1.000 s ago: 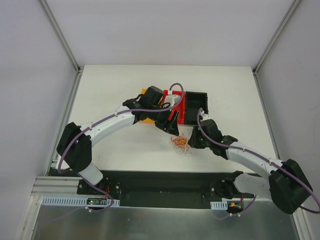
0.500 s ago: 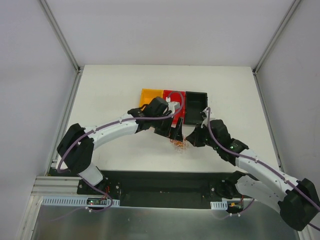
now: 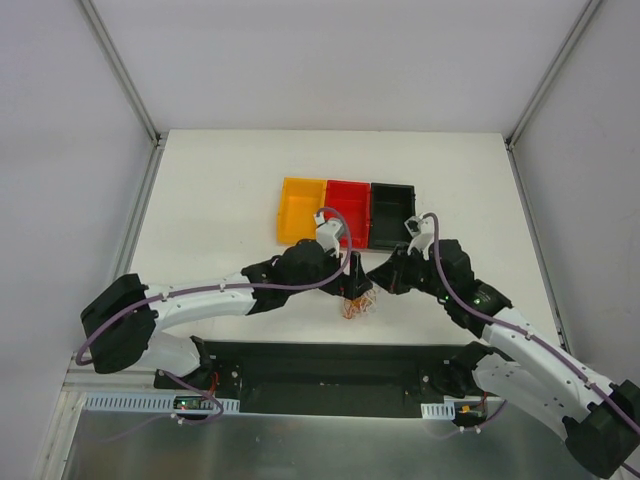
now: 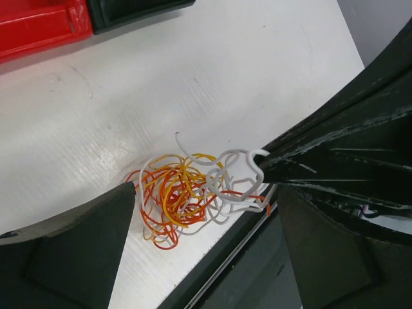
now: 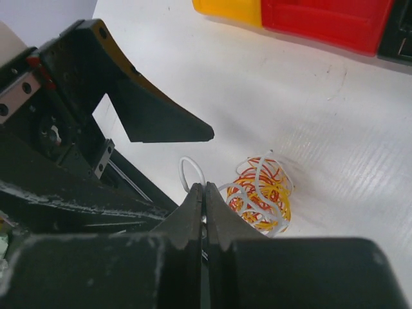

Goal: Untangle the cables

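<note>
barely begun, by the look of it: the cables (image 3: pixel 355 304) lie as one knotted clump of white, red and orange-yellow on the desk (image 3: pixel 220 200), at 6 o'clock from the red bin (image 3: pixel 347 205) and close to the near edge. the right gripper (image 5: pixel 205 188), at 2 o'clock of the clump, is pinched together on a white loop (image 4: pixel 239 152) at its fringe. the left gripper (image 4: pixel 206 190) hangs over the clump with its fingers spread wide either side, gripping nothing, though whether they touch the desk is hard to tell. no strand lies apart yet, so all the separating is left
</note>
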Motion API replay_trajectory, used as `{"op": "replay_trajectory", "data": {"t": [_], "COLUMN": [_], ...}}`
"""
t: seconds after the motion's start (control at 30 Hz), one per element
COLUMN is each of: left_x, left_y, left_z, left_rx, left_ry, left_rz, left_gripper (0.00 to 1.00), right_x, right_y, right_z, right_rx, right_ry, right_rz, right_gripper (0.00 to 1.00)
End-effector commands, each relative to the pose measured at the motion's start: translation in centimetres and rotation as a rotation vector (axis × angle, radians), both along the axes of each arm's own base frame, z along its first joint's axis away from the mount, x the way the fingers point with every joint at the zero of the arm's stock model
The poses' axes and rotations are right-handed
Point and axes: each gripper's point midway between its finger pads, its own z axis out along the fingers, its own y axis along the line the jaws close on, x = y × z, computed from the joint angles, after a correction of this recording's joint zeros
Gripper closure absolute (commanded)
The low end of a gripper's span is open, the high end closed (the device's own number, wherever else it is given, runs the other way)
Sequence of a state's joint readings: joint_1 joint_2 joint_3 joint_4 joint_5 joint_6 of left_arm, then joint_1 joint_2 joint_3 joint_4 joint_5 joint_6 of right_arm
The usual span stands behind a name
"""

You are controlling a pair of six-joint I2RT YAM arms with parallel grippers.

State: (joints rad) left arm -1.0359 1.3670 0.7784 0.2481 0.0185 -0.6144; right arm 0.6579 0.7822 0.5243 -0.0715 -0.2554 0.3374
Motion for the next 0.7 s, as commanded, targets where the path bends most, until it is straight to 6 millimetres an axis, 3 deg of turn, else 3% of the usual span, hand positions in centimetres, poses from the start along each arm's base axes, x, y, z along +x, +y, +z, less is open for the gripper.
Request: {"op": "replay_trajectory", "data": {"t": [0.0,0.17,0.5,0.67], "left_x": [1.8,1.7,1.0,1.3], "left_y": [-0.4,0.2,1.9,2.4], "left_z": [2.7,3.2,4.3,4.8], "left_rx": [-0.133,-0.138,-0.175,-0.178], "left_ry": [-0.091,-0.160,-0.251,-0.281], "left_rz": [0.129,0.158,0.194,0.212], "left_gripper": [0.11,0.30,0.32,0.41], "right_x": [-0.4,-0.7,-1.0,-1.1], "right_y": [1.2,1.1,1.4,1.3], "right_z": [4.2,5.4,7.0,7.1], "right_rx": [0.112,0.142,0.165,0.171], "right_ry": [-0.039,-0.046,-0.048,-0.052], "right_rz": [0.044,0.040,0.059,0.055], "right_gripper": [0.99,0.99,0.99,0.99]}}
